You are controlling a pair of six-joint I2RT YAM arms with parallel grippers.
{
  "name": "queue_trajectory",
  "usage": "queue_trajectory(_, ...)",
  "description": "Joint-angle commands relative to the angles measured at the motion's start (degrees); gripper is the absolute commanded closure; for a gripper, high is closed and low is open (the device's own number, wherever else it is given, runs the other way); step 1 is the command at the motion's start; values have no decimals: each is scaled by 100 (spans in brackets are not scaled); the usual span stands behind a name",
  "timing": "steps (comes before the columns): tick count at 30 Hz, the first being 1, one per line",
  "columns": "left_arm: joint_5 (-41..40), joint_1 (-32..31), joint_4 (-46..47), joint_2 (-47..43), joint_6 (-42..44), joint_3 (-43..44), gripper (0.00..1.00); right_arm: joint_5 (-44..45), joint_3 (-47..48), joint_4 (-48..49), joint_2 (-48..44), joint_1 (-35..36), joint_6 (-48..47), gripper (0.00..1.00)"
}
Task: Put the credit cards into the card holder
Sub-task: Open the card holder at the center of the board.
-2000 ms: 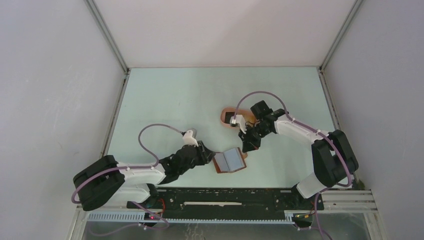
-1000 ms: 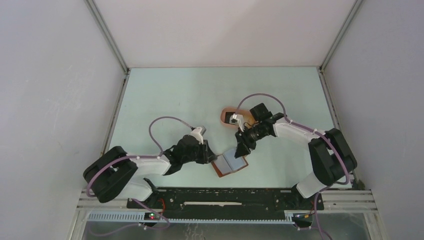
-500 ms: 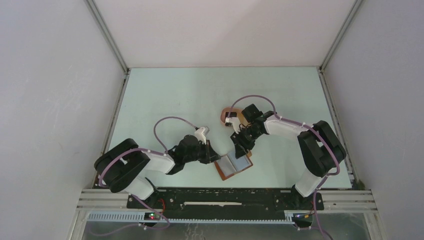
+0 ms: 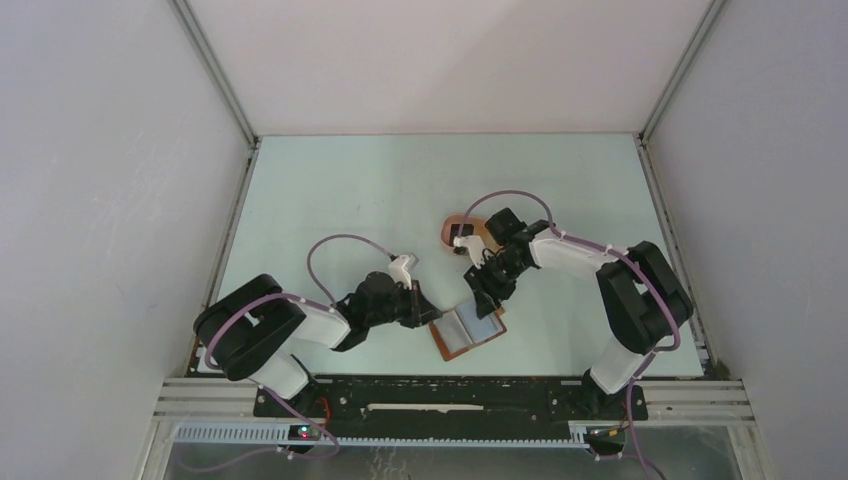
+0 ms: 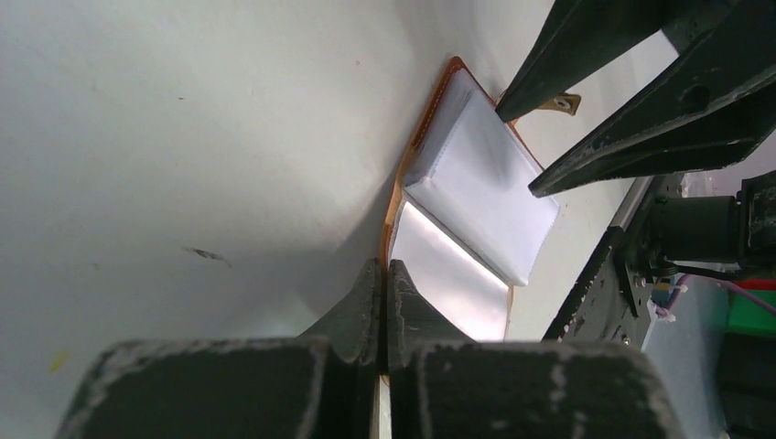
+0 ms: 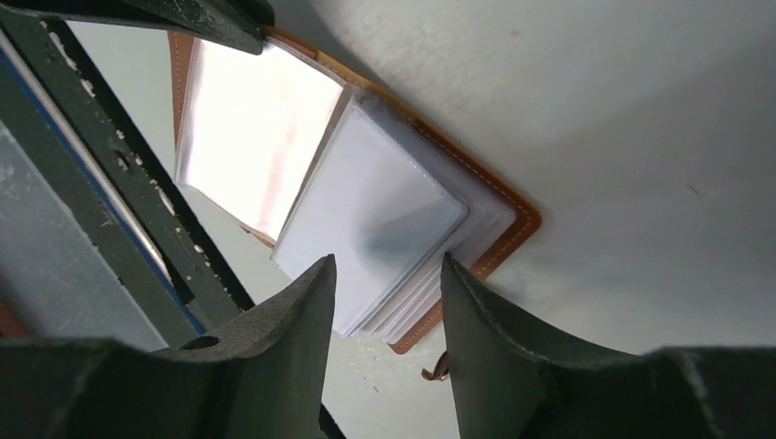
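From above. One holder [image 4: 468, 331], open and flat on the table [image 4: 330, 200], close to the front edge, between the two arms. Long side running from near-left to far-right. Two tools, both at it. Left tool [image 4: 428, 313] right at the holder's left edge. Right tool [image 4: 482, 297] over the far edge, so the holder sits just in front of that tool. One pink tray [image 4: 451, 229] just behind the right arm, partly hidden. No cards to be seen for sure. Maybe in the tray, cannot tell. Right arm much nearer the tray, so likely the one to fetch a card.

From the left wrist. Fingers [image 5: 352, 315] pressed tight together, no gap, nipping the brown rim of the holder, it seems. Most likely pinning it so it stays open. Clear pockets spread out ahead. Other tool's two dark fingers in the top right, spread apart, tips by the far side.

From the right wrist. Fingers [image 6: 293, 334] apart, about half open, nothing between them. Holder straight below, showing through the gap. A stack of clear pockets there, too thin to count. All looking empty.
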Motion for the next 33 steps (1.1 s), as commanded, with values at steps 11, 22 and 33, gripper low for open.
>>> queue_trajectory(11,31,38,797,-56,-43,-410,100,-2279,416,-319,318,-223,208,59)
queue_trajectory(22,27,47,949,-63,-67,-461,100,-2351,549,-397,808,-215,385,52)
queue_trajectory(33,-85,69,1143,-147,-125,-571,100,-1371,591,-155,520,-254,538,85)
